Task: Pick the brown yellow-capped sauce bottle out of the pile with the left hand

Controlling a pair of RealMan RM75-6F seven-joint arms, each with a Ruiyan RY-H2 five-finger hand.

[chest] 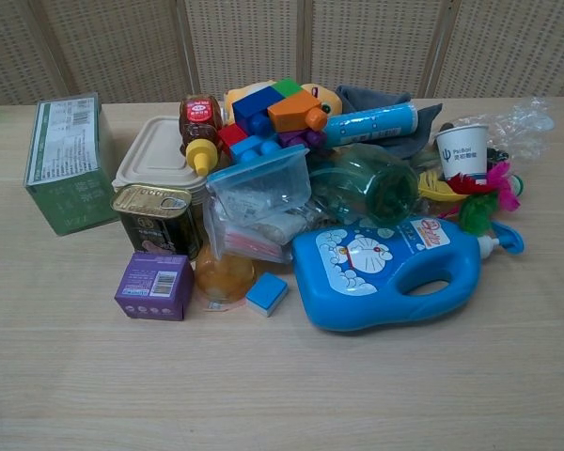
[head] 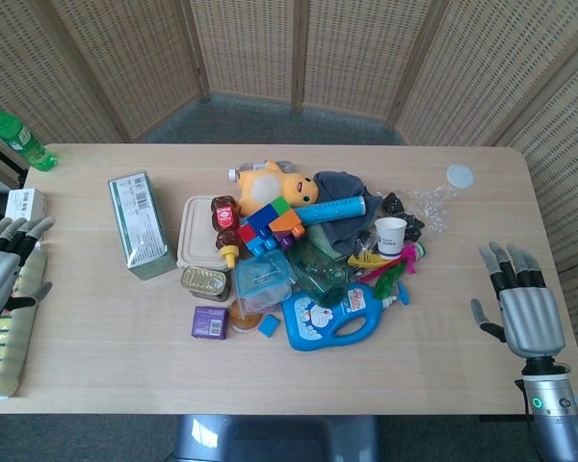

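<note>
Head view first: my left hand (head: 2, 265) hung at the far left edge of the table (head: 96, 356), fingers spread and holding nothing, well apart from the pile. My right hand (head: 520, 303) sat out at the far right, fingers straight and a little apart, empty too. The sauce bottle (head: 225, 223) lay on the left side of the pile, brown body toward the screens, yellow cap pointing at me, resting on the beige lunchbox (head: 195, 231) and touching the toy blocks (head: 270, 226). A green box (head: 142, 223) stood between my left hand and the bottle, and a tin (head: 204, 281) sat just in front of the cap.

Chest view next: neither hand showed. The bottle (chest: 200, 127) leaned cap-down over the lunchbox (chest: 150, 160), cap just above the tin (chest: 157, 218), blocks (chest: 268, 117) pressed at its right, a clear bag (chest: 258, 202) just below those.

My call on the reach: I judged the best line was in over the green box (chest: 68, 160), coming down from above, thumb on the bottle's open left flank and fingers on the block side. The body looked slick and round, so I'd have wrapped it mid-length rather than nip the cap, then lifted straight up to avoid dragging blocks or tipping the tin.
</note>
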